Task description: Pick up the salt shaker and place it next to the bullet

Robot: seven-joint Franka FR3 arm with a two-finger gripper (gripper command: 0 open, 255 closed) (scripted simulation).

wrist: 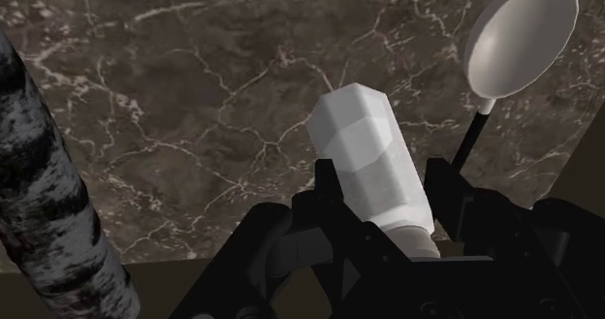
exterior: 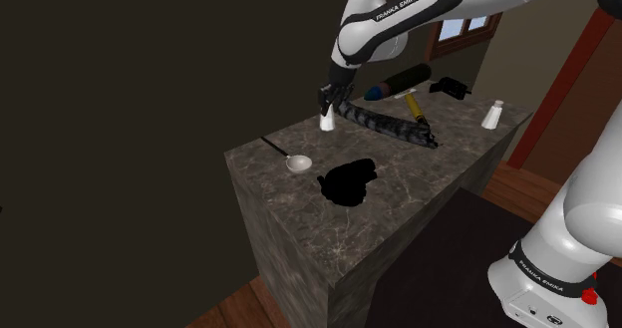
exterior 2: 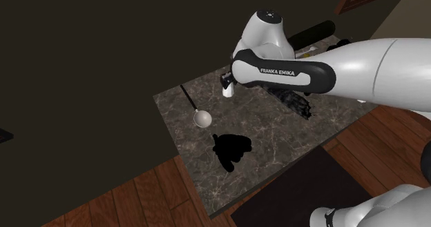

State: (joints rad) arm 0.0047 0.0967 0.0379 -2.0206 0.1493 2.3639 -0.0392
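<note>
Arm reaches from the stand (exterior: 553,286) up and across to the shoulder view's left. Forearm slopes down over the counter (exterior: 399,201), wrist bent so the gripper (exterior: 327,105) points down at the counter's long far edge, about mid-length. Fingers (wrist: 328,196) are set narrow, clamped on the salt shaker (exterior: 326,123) from both sides near its slim top end; the wider base faces away from the hand, toward the stone. Shaker is plain white with a faceted body tapering toward the gripped end, upright in the shoulder view. Can't tell whether its base touches the counter or hangs just above it. Bullet (exterior: 401,79), a dark cylinder on its side with a bluish nose, lies further along the same far edge, well apart from the shaker. Between them are a dark mottled strip (exterior: 389,127), just beside the shaker, and a yellow-handled hammer (exterior: 416,107). Spoon (exterior: 297,163) lies toward the counter's near end, black blob (exterior: 349,181) mid-surface, second white shaker (exterior: 491,115) near the far end.
</note>
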